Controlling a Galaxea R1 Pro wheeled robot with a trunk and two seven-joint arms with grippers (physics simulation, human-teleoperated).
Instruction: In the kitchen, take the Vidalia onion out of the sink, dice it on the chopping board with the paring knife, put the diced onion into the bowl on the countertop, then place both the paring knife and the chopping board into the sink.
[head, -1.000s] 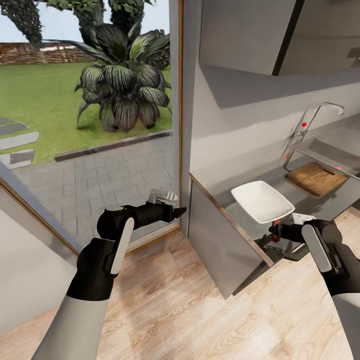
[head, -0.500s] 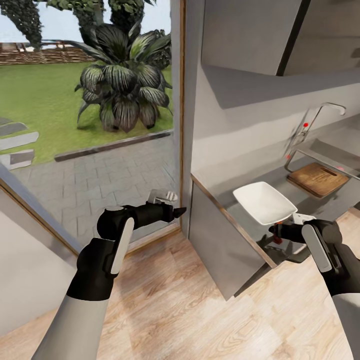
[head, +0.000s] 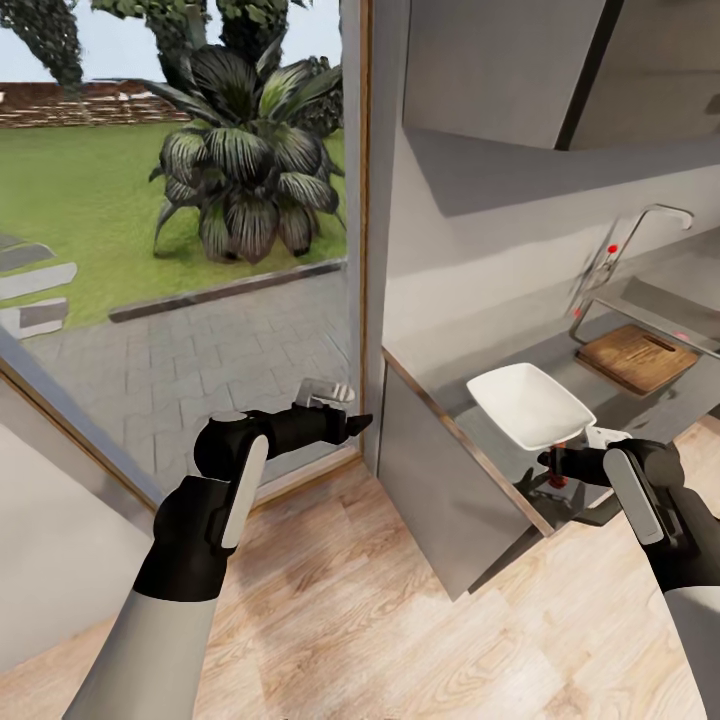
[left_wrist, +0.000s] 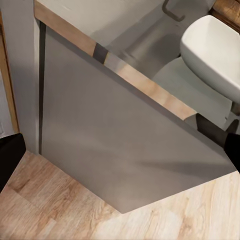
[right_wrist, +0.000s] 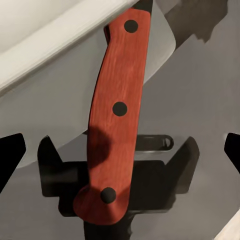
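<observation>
The paring knife (right_wrist: 117, 120) lies on the countertop (head: 470, 425) by the rim of the white bowl (head: 530, 405); its red-orange handle (head: 554, 481) shows and its blade is mostly hidden. My right gripper (head: 553, 470) hangs just over the handle, open, with one finger on either side (right_wrist: 120, 150). The chopping board (head: 637, 357) lies farther along, in front of the sink (head: 655, 298) and its tap (head: 650, 215). The Vidalia onion is out of view. My left gripper (head: 340, 405) is open and held off the counter's end (left_wrist: 120, 155).
A grey cabinet side panel (left_wrist: 115, 150) drops from the counter's end to the wood floor (head: 380, 600). A glass door (head: 180, 250) at the left looks onto a garden. Dark upper cabinets (head: 560, 70) hang over the counter.
The camera has shifted slightly. My right gripper still hangs over the knife handle. The left arm has not moved.
</observation>
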